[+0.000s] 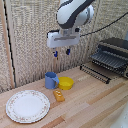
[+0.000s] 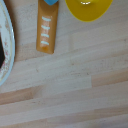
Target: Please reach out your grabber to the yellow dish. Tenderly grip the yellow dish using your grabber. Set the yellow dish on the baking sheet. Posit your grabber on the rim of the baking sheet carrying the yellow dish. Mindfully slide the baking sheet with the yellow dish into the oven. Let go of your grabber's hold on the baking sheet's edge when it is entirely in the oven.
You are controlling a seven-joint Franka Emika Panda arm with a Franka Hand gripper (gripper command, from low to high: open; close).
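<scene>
The yellow dish (image 1: 66, 83) is a small round bright yellow bowl on the wooden table, right beside the blue mug (image 1: 51, 80). It also shows in the wrist view (image 2: 89, 8), cut off at the picture's edge. My grabber (image 1: 61, 52) hangs well above the dish, fingers pointing down and spread apart with nothing between them. The oven (image 1: 116, 51) stands at the exterior view's right with its door dropped open. The baking sheet (image 1: 106, 61) sticks out of the oven above the door. One of the grabber's fingertips shows at the wrist view's left edge.
A small orange-yellow block (image 1: 59, 95) lies in front of the mug and shows in the wrist view (image 2: 46, 32). A large white patterned plate (image 1: 28, 105) sits at the exterior view's left, its rim in the wrist view (image 2: 8, 55). A woven screen stands behind the table.
</scene>
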